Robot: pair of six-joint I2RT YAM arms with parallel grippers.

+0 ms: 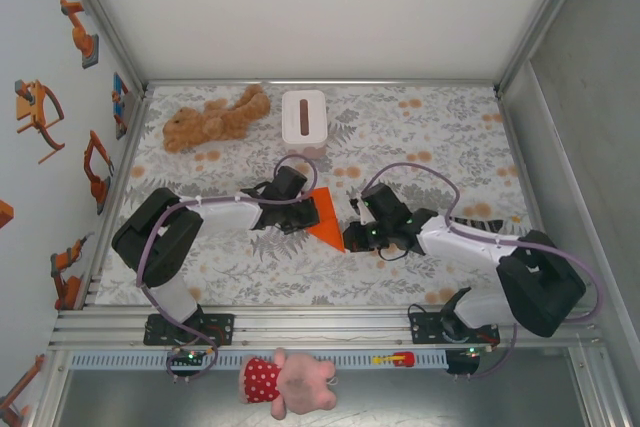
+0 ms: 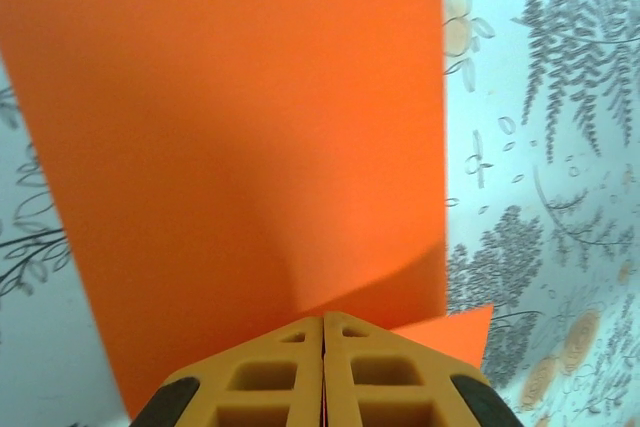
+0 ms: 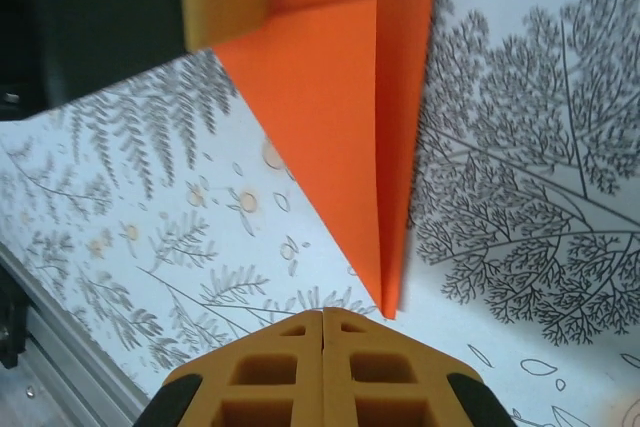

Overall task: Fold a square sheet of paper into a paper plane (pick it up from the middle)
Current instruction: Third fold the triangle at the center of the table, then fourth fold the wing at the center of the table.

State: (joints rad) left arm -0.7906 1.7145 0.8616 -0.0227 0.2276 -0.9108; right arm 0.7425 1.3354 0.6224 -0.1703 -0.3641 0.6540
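The square sheet of paper (image 1: 326, 222) is bright orange and folded into a pointed wedge like a paper plane nose. It lies mid-table with its point toward the near right. My left gripper (image 1: 303, 209) sits at its left edge. In the left wrist view the jaws are pressed together on the paper (image 2: 230, 127), which lies flat under my left gripper (image 2: 323, 319). My right gripper (image 1: 352, 237) is shut and holds nothing. In the right wrist view the paper's tip (image 3: 388, 302) lies just beyond my right gripper (image 3: 323, 314) and slightly to its right.
A brown teddy bear (image 1: 215, 117) and a white tissue box (image 1: 303, 117) lie at the back of the floral cloth. A pink plush toy (image 1: 290, 382) rests on the near rail. Metal frame walls close in the table on the left and right.
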